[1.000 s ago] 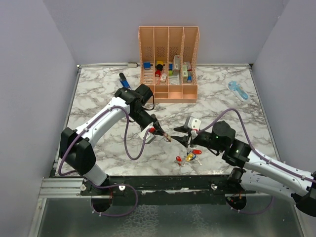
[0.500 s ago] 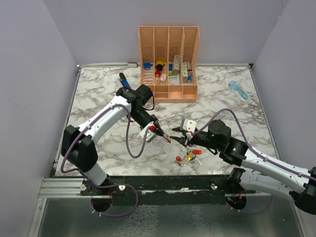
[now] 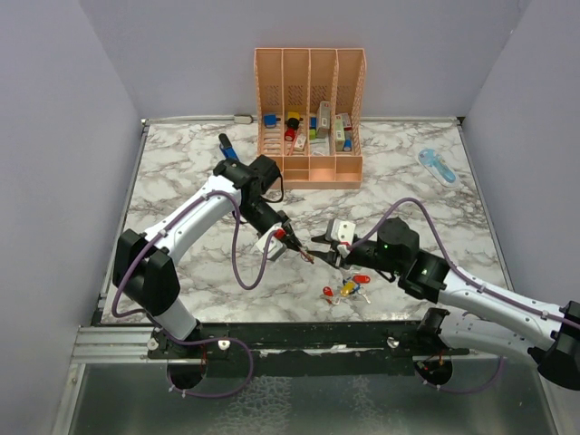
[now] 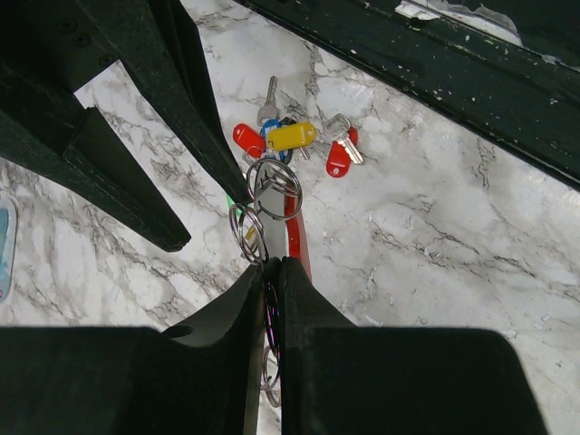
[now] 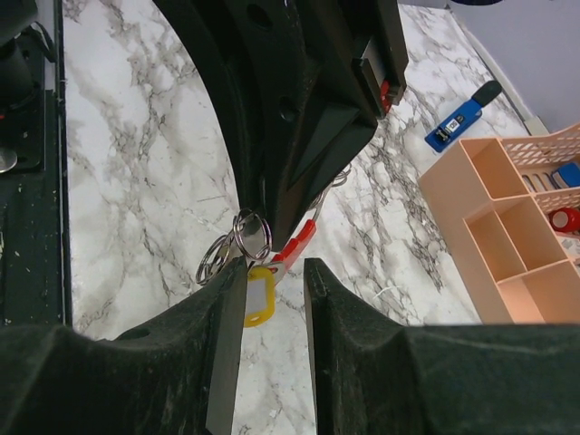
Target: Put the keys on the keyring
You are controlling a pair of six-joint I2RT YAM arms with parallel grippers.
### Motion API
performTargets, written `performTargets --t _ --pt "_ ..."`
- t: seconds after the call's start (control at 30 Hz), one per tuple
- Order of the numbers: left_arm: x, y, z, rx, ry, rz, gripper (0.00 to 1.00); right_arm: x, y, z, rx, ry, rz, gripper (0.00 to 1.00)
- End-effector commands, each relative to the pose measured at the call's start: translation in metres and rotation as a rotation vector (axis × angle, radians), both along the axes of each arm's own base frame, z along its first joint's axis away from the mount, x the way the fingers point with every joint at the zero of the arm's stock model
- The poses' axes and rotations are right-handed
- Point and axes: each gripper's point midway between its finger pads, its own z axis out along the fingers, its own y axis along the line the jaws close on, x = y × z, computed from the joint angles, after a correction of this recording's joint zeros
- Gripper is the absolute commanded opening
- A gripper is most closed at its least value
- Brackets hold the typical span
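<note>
Top external view: the keys (image 3: 347, 288) were seen lying in a loose cluster on the tabletop (image 3: 172, 163), near its front edge and just in front of the right arm's wrist.

The keyring (image 4: 295, 237) was held clear of the tabletop, left of and behind the keys. Its long axis ran from upper left to lower right in this view, with the free end pointed toward the keys.

Left wrist view: the left fingers (image 4: 240, 317) were closed on the near end of the keyring. Its red side ran straight out from them toward the keys. Two wire rings (image 4: 272, 181) were noted at the far end.

Right wrist view: the right fingers were recorded standing apart, with marble visible in the gap. Their tips were just below the wire rings. A yellow tag (image 5: 259, 300) was seen between the tips; contact with it could not be judged.
</note>
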Motion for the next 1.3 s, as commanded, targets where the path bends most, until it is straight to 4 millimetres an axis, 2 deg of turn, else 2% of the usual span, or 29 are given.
performTargets --t 0.0,0.2,0.53,0.6,0.67,0.77,0.87,1.03,1.07,1.1,1.13,1.17,1.27 --pt "0.000 -0.010 0.014 -0.111 -0.044 -0.058 0.00 -0.003 0.011 0.026 0.050 -0.055 0.048 0.31" --pt "-0.002 -0.010 0.010 -0.109 -0.030 -0.064 0.00 -0.006 0.016 0.031 0.056 -0.064 0.071 0.30" --pt "-0.001 -0.013 0.013 -0.126 -0.028 -0.069 0.00 -0.010 0.021 0.016 0.000 -0.053 0.096 0.28" --pt "-0.001 -0.014 0.014 -0.134 -0.028 -0.069 0.00 -0.010 0.021 0.016 0.000 -0.054 0.096 0.23" --pt "-0.002 -0.014 0.015 -0.137 -0.026 -0.070 0.00 -0.011 0.021 0.015 -0.001 -0.050 0.097 0.12" --pt "-0.002 -0.014 0.016 -0.138 -0.027 -0.070 0.00 -0.011 0.021 0.011 -0.016 -0.041 0.101 0.06" --pt "-0.002 -0.013 0.016 -0.136 -0.029 -0.070 0.00 -0.013 0.021 0.010 -0.024 -0.032 0.111 0.02" --pt "0.000 -0.013 0.015 -0.125 -0.041 -0.070 0.00 -0.015 0.021 0.009 -0.038 -0.002 0.116 0.01" --pt "0.001 -0.012 0.013 -0.117 -0.047 -0.072 0.05 -0.015 0.021 0.007 -0.047 0.010 0.112 0.01" --pt "0.003 -0.012 0.012 -0.109 -0.056 -0.072 0.21 -0.015 0.020 0.007 -0.049 0.020 0.106 0.01" --pt "0.006 -0.011 0.010 -0.099 -0.065 -0.068 0.70 -0.015 0.019 0.007 -0.054 0.032 0.095 0.01" --pt "0.009 -0.009 0.009 -0.084 -0.074 -0.058 0.95 -0.014 0.017 0.007 -0.049 0.052 0.077 0.01" --pt "0.024 -0.005 0.005 -0.050 -0.089 -0.012 0.99 -0.012 0.012 0.008 -0.040 0.115 0.023 0.01"
